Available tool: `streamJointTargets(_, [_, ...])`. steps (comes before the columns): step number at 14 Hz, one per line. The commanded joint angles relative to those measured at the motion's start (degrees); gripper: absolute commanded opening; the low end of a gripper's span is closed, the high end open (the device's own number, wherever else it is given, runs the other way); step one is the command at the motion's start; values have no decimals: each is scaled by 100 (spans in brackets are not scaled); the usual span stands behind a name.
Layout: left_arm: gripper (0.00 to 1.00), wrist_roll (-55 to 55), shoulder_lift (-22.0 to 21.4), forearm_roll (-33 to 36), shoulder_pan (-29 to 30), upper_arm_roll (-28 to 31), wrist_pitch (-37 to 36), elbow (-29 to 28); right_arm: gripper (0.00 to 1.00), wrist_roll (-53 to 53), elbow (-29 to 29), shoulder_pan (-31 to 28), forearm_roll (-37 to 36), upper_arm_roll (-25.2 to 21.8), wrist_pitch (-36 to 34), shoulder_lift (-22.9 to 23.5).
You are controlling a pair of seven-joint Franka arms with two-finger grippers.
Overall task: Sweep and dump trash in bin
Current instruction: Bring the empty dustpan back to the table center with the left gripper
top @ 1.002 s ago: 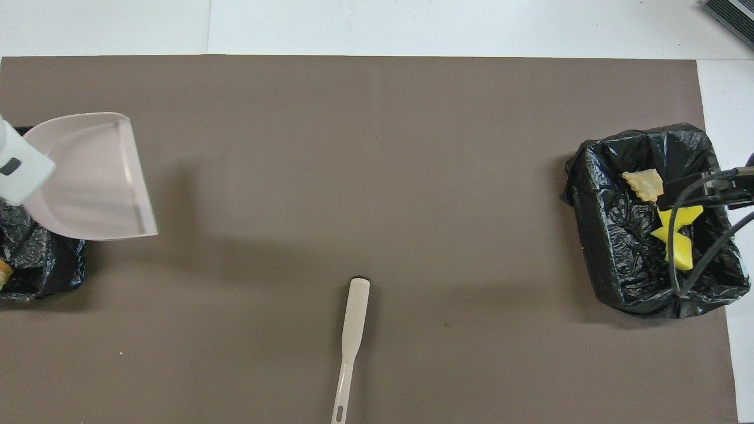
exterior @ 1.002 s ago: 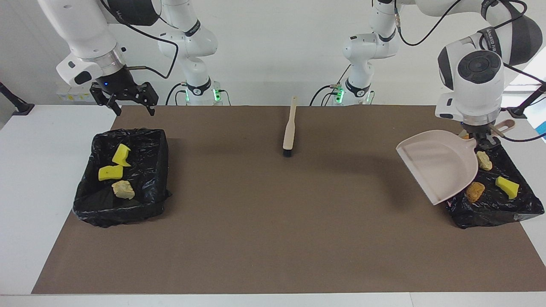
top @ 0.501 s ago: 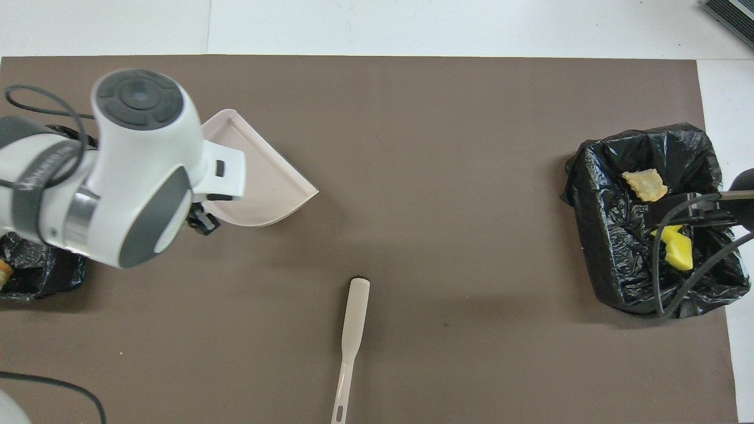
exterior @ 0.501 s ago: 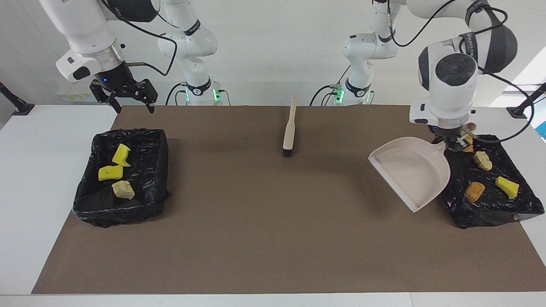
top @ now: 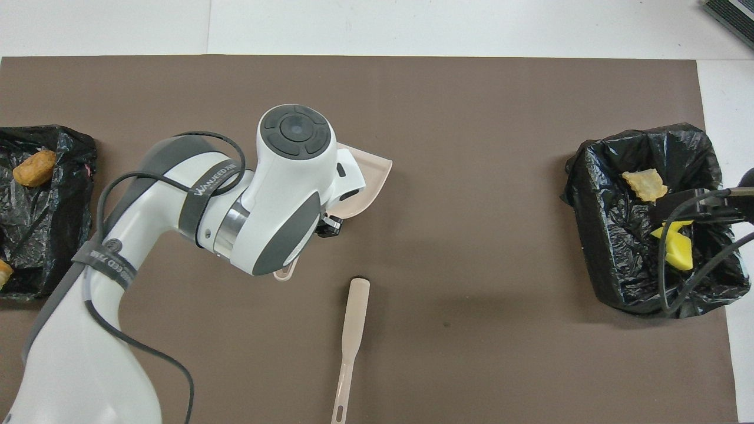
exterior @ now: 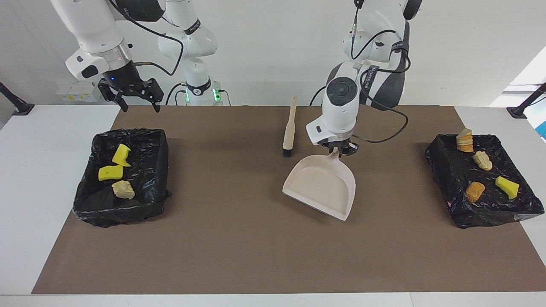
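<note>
The left gripper [exterior: 341, 150] is clamped on the handle of the pale pink dustpan [exterior: 319, 186], which it holds near the middle of the brown mat [exterior: 256, 247], the pan's open mouth pointing away from the robots and its flat floor empty. In the overhead view the left arm's wrist covers most of the dustpan [top: 365, 182], so only its lip and the end of its handle show. Just beside the gripper, toward the right arm's end of the table, the hand brush [exterior: 290, 128] lies flat on the mat, its black bristles nearest the pan and its handle pointing toward the robots.

The trash sits in two black-lined bins well apart from the dustpan. The bin [exterior: 486, 213] at the left arm's end holds an orange-and-tan chunk [exterior: 464, 140], a tan chunk [exterior: 483, 160], an orange-brown chunk [exterior: 474, 192] and a yellow chunk [exterior: 507, 187]. The bin [exterior: 123, 213] at the right arm's end holds two yellow chunks [exterior: 114, 164] and a tan piece [exterior: 123, 189].

The right gripper [exterior: 136, 102] waits in the air above that bin, its fingers spread wide and empty.
</note>
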Motion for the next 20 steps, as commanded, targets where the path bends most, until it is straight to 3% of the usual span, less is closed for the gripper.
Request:
streamJointTargets(1, [0,-792,271,-167,-345,121,189,360,100,70,16,-37,135,17,78,5])
streamJointTargets(4, [0,-996,385,-395,-398,121,594,369,100,70,16,-37,127,17,78,5])
streamJointTargets(9, [0,-1251,1009,-351,-566,147,779,685,100,70,16,-37,127,17,78,5])
streamJointTargets(15, [0,-1251,1001,-299,-583,156,842,615,100,70,16,-37,127,17,78,5])
streamJointTargets(16, [23,-1251,992,-264,-583,147,833,606,100,70,16,-37,127,17,78,5])
streamJointTargets(18, [84,-1243,887,-255,-522,165,841,580,100,70,16,-37,135,17,78,5])
streamJointTargets(19, [98,-1225,713,-255,-504,182,754,545,100,70,16,-37,127,17,78,5])
streamJointTargets(20, [100,-1199,520,-255,-452,191,753,353,100,70,16,-37,127,17,78,5])
